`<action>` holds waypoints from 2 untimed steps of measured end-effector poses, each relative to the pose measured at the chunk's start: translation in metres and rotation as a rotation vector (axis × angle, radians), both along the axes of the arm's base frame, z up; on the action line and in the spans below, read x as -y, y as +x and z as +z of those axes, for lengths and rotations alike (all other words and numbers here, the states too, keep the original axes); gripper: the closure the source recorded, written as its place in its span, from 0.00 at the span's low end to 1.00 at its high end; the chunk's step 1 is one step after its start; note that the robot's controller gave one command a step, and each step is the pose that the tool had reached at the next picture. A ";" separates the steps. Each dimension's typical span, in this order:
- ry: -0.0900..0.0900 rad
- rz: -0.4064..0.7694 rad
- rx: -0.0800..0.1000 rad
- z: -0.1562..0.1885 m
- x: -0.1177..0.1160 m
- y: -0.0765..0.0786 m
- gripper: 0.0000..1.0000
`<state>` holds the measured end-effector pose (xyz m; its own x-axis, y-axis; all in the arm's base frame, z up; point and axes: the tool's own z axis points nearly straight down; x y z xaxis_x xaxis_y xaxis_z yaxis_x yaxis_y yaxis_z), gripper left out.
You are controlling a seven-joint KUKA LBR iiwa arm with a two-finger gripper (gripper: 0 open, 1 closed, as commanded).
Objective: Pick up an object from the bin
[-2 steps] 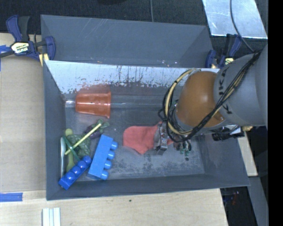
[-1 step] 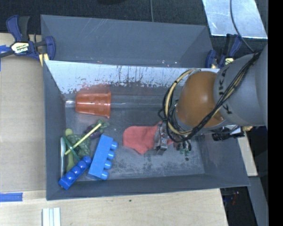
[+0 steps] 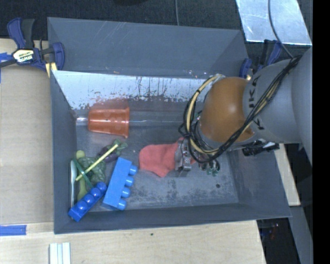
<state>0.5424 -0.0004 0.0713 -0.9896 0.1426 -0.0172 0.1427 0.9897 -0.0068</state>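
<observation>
Gripper [image 3: 182,163]: low over the bin [image 3: 154,45] floor, at 3 o'clock of the red soft piece, at its edge.
Pincer state: cannot be told.
Red soft piece [image 3: 157,158]: mid-floor, lying flat.
Orange cup [image 3: 108,120]: on its side, 10 o'clock.
Blue studded block [image 3: 120,183]: 7 o'clock.

In the bin [image 3: 61,147], my pincer [image 3: 182,163] sits mid-floor, against the right edge of a crumpled cloth [image 3: 155,158]. Behind and left of the cloth, a cup [image 3: 108,120] lies on its side by the back wall. In the front-left corner, a wide brick [image 3: 121,183] lies beside a narrow brick [image 3: 87,202]. A stick [image 3: 102,159] lies across a small heap [image 3: 83,175] just behind them.
</observation>
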 end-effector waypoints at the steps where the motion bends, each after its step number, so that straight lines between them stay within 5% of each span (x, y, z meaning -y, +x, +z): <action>1: -0.002 0.167 0.004 0.006 -0.048 0.055 1.00; 2: -0.005 0.249 0.002 0.000 -0.061 0.061 0.00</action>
<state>0.6039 0.0609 0.0712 -0.9942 -0.1055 -0.0190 -0.1053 0.9944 -0.0120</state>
